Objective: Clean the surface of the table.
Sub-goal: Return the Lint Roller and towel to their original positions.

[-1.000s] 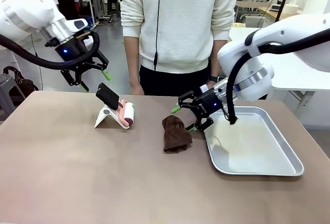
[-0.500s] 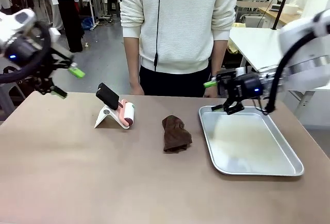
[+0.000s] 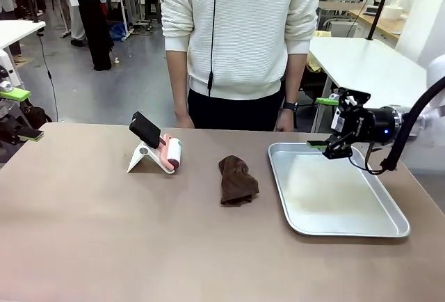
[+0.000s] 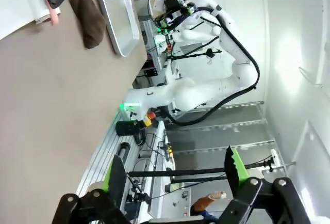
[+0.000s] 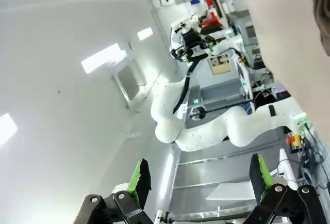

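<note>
The table (image 3: 139, 239), a wide matte brownish-taupe rectangle, spans the front view, its long axis running left to right between the arms; on it lie a crumpled brown cloth (image 3: 238, 180), a lint roller (image 3: 170, 154) on a white stand and a shiny metal tray (image 3: 389, 229). Both the left gripper (image 3: 19, 114) and right gripper (image 3: 328, 122) hang wide open and empty at the table's ends; both arms are withdrawing from the cloth and the table.

Bright, even overhead light fills the room. The matte brownish-taupe desk (image 3: 139, 232) shows no glare and only soft, faint shadows; the shiny rectangular metal tray (image 3: 389, 227) at 3 o'clock reflects pale light. Both wrist views are rolled sideways, curve strongly at the edges, and wash out on white walls.
</note>
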You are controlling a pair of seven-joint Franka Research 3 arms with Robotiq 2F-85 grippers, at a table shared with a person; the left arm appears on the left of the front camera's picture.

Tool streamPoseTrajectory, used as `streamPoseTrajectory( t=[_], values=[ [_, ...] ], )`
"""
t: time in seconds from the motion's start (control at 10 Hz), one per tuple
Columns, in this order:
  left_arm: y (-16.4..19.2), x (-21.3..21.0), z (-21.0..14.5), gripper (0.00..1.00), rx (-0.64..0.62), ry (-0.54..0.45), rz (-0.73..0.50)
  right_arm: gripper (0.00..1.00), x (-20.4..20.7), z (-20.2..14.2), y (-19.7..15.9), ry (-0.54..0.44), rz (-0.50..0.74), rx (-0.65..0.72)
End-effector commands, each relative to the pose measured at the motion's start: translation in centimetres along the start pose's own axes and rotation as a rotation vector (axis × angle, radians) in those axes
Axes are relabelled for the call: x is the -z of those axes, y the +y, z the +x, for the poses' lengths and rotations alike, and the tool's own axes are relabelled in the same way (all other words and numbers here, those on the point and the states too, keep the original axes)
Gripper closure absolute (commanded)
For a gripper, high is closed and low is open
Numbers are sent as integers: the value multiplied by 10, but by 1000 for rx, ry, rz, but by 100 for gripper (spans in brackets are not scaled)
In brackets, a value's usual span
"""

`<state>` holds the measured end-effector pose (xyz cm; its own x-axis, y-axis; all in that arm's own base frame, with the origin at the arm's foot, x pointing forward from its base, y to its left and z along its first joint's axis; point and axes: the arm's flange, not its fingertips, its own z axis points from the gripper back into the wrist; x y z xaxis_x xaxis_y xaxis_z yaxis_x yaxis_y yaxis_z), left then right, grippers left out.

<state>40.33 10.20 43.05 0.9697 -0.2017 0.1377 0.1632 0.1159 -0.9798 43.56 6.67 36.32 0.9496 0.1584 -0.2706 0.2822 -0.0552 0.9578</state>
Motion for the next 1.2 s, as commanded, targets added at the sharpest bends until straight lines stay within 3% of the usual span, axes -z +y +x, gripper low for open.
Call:
streamPoseTrajectory(
  t=[0.0, 0.1, 0.5, 0.7, 0.8, 0.9, 1.1],
  values=[
    [-6, -5, 11, 0, -10, -13, 10, 0, -11, -34, -12, -193, -29, -148],
    [-2, -10, 8, 0, -15, -9, 29, 0, -29, -45, -20, -282, -44, -168],
    [23, -21, -7, 0, -139, 85, 124, 0, -104, -83, -44, -466, -13, -259],
    [34, -14, -15, 0, -124, 36, 151, 0, -122, -78, -52, -506, 40, -247],
    [28, -22, -10, 0, -118, 65, 118, 0, -123, -73, -53, -511, 64, -261],
    [28, -22, -10, 0, -118, 65, 118, 0, -136, -71, -41, -499, 4, -216],
    [28, -22, -10, 0, -118, 65, 118, 0, -136, -71, -41, -499, 4, -216]
  ],
)
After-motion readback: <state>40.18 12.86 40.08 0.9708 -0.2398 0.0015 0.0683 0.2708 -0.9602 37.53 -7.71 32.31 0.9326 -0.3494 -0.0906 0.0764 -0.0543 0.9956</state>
